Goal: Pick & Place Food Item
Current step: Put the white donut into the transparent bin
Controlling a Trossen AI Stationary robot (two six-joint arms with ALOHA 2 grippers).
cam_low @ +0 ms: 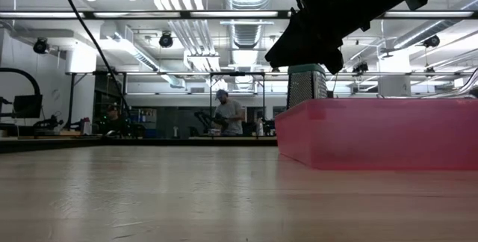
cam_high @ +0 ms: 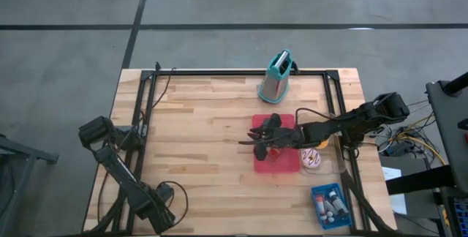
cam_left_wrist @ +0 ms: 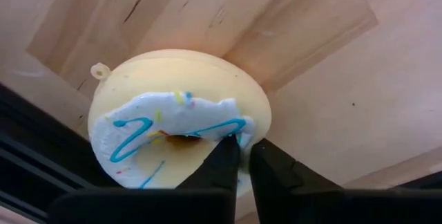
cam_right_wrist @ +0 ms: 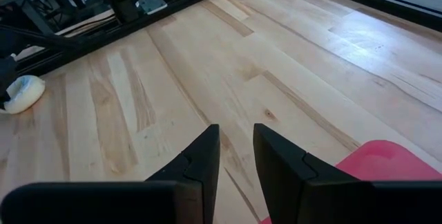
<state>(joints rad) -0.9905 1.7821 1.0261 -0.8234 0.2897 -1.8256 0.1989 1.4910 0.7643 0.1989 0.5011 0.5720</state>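
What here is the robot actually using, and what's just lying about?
In use: frosted doughnut, pinched in the left claw; pink tray, with the right claw over its edge.
Lying about: grater; blue box; round item beside the tray.

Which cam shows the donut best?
Left wrist view: the iced donut fills it, pinched by the left gripper. Right wrist view shows it small, far off. High and low views don't show it.
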